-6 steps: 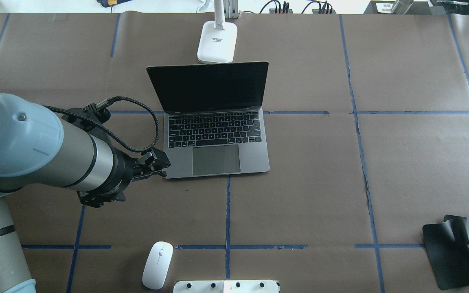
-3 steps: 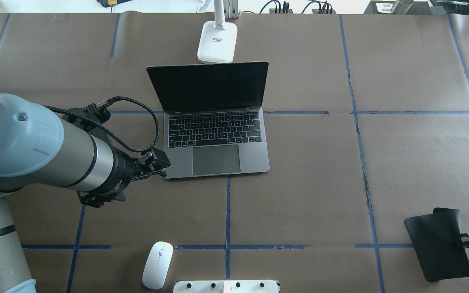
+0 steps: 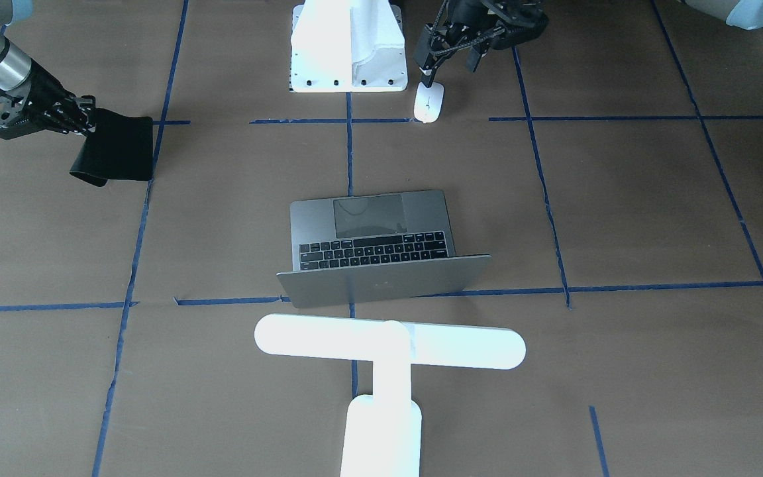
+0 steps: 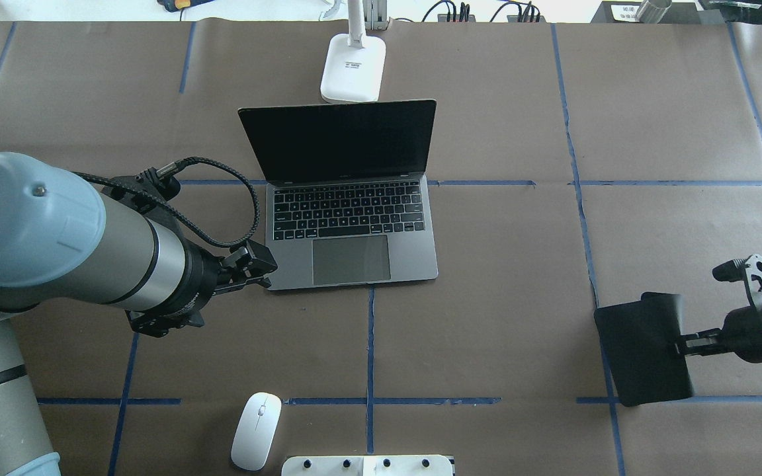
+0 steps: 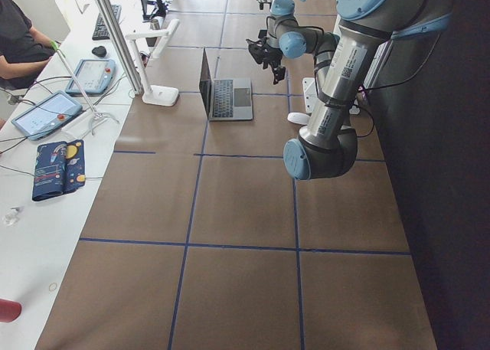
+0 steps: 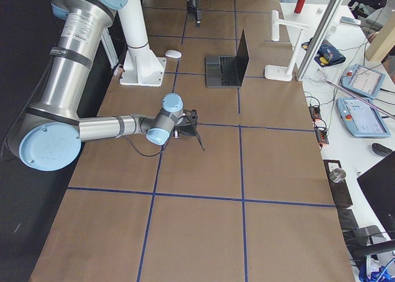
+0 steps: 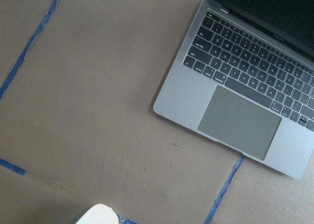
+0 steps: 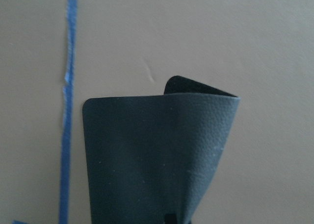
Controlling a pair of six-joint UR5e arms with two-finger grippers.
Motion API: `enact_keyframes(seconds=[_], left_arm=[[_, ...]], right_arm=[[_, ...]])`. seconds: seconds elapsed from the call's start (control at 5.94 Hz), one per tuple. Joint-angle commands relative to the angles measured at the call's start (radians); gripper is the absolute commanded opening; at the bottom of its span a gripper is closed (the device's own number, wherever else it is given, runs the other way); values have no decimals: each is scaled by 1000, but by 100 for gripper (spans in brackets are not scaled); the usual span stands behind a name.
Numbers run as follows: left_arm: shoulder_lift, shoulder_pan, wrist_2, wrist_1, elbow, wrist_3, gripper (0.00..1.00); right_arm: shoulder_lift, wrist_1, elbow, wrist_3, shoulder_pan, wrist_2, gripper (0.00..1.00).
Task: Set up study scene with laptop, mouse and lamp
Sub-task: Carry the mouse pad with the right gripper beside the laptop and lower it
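Observation:
The grey laptop (image 4: pixel 354 228) stands open at the table's middle, screen dark; it also shows in the front view (image 3: pixel 381 222) and the left wrist view (image 7: pixel 240 121). The white lamp (image 3: pixel 388 348) stands just behind its lid, its base (image 4: pixel 352 69) at the far edge. The white mouse (image 4: pixel 256 430) lies near the robot's side, left of centre. My left gripper (image 4: pixel 263 268) hovers by the laptop's front left corner, open and empty. My right gripper (image 4: pixel 684 344) is shut on a black mat (image 4: pixel 642 347), which curls at one edge (image 8: pixel 152 155).
A white bolted pedestal block (image 4: pixel 368 466) sits at the near edge beside the mouse. Blue tape lines (image 4: pixel 370 344) grid the brown table cover. Cables and tablets lie beyond the far edge.
My right gripper has carried the black mat left and away from the robot, from the table's right corner toward its middle. The left arm, laptop, mouse and lamp have not moved.

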Motion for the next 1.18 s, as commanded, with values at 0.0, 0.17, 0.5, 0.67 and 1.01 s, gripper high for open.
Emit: enact_keyframes(seconds=[0.0, 0.17, 0.5, 0.67, 1.01], left_arm=[[-1, -2, 0, 2, 1, 1, 100], [-1, -2, 0, 2, 3, 1, 100], [-1, -2, 2, 2, 1, 0, 100], [-2, -2, 3, 2, 3, 0, 100], [-4, -4, 3, 0, 1, 1, 100]], right_arm=[[150, -7, -20, 0, 3, -12, 0], [270, -52, -75, 0, 10, -12, 0], [507, -257, -144, -20, 59, -11, 0], [584, -296, -210, -40, 76, -11, 0], [644, -293, -312, -110, 86, -12, 0]])
